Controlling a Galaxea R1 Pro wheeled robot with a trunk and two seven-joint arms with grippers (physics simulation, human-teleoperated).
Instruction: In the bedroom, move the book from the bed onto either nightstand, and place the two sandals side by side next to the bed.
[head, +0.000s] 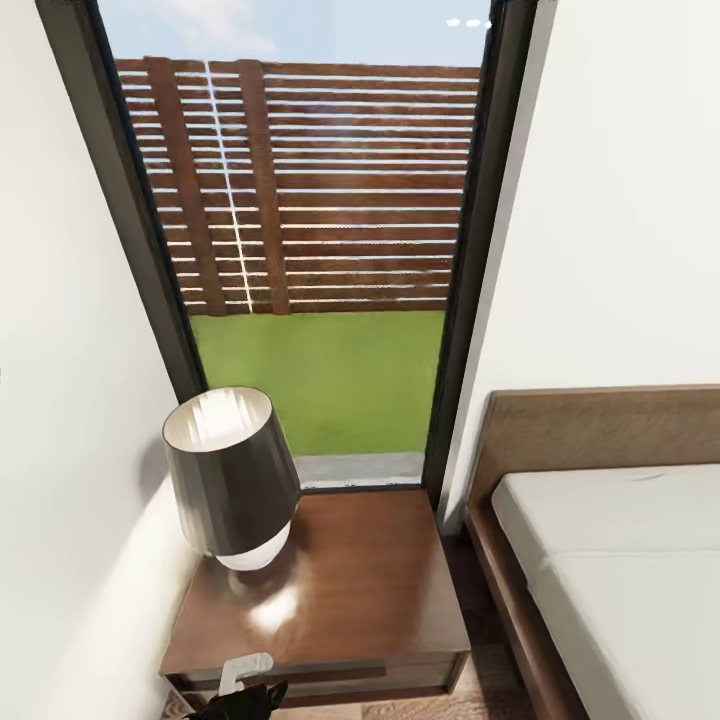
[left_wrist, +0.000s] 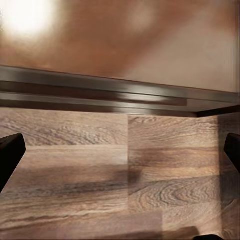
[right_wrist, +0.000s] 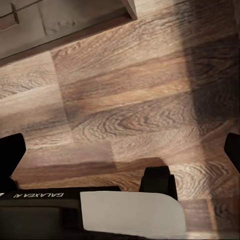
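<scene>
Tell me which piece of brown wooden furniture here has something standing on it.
The nightstand: a dark-shaded lamp stands on its left rear corner. The bed to its right shows only a bare off-white mattress.

The nightstand (head: 350, 590) sits in a narrow recess, with a white wall (head: 70, 420) tight along its left side and the bed (head: 610, 560) just beside its right, leaving only a thin strip of wood-plank floor (head: 490, 640) between them. A dark-shaded lamp (head: 232, 475) occupies the top's rear-left corner; the middle, right and front of the top are bare and reachable from above. Behind stands a tall dark-framed window (head: 320, 250). In the left wrist view, the nightstand's front edge (left_wrist: 120, 92) crosses the way ahead, with bare floor (left_wrist: 100, 170) before it. The right wrist view shows open floor (right_wrist: 140, 100).
</scene>
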